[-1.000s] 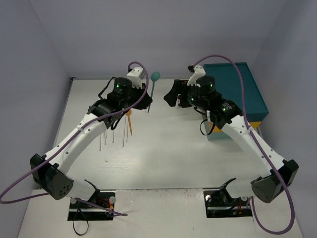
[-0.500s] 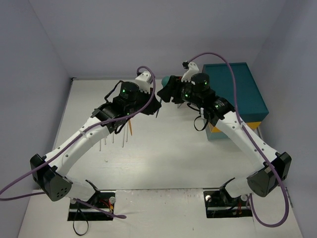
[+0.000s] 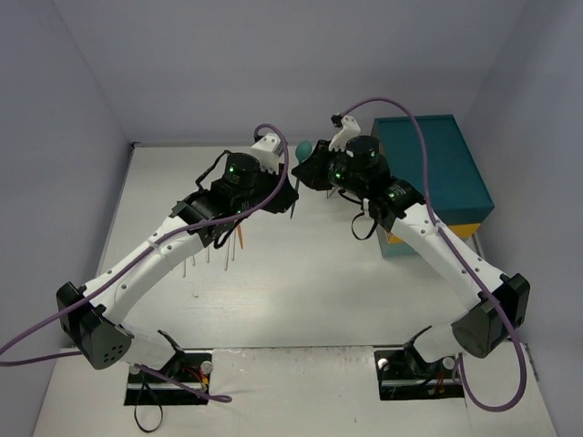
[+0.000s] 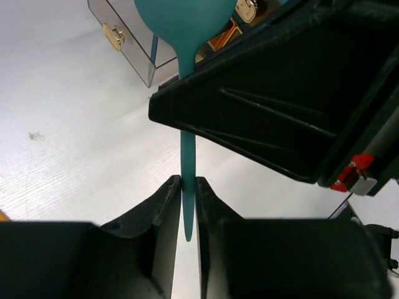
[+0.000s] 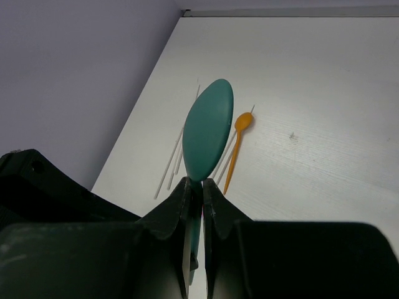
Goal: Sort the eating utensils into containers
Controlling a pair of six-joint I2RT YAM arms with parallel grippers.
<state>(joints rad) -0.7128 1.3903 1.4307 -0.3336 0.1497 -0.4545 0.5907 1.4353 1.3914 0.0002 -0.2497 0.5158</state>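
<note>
Since a second ago both arms have swung inward. The right pincer [image 5: 196,185], then open close beside the spoon [image 3: 303,148], has closed on it, and the left pincer [image 4: 187,184] has carried it toward the middle.

The teal spoon is now in the air over the far middle of the worktop [image 3: 301,291], held at two places. In the top view its long axis runs 12 to 6, with the bowl at 12 and the handle tip at 6.

The left pincer is clamped on the tip end of the handle, its fingers [image 4: 168,193] pressed on either side. The right pincer sits at the neck just under the bowl, at 12 o'clock from the left one along the handle. Its fingers [image 5: 181,193] are drawn together with the handle between them and seem to touch it, so I take it as clamped too.

This reads as a handover from left to right, partway through. The right arm holds the bowl end and looks nearer to a container [image 4: 134,47], seen at 11 o'clock past the bowl in the left wrist view. The left pincer would have to let go first.

Below, at 9 o'clock, an orange spoon [image 5: 237,144] and clear utensils [image 5: 176,159] lie unsorted on the worktop. A chest [image 3: 437,168] stands at 3 o'clock.
</note>
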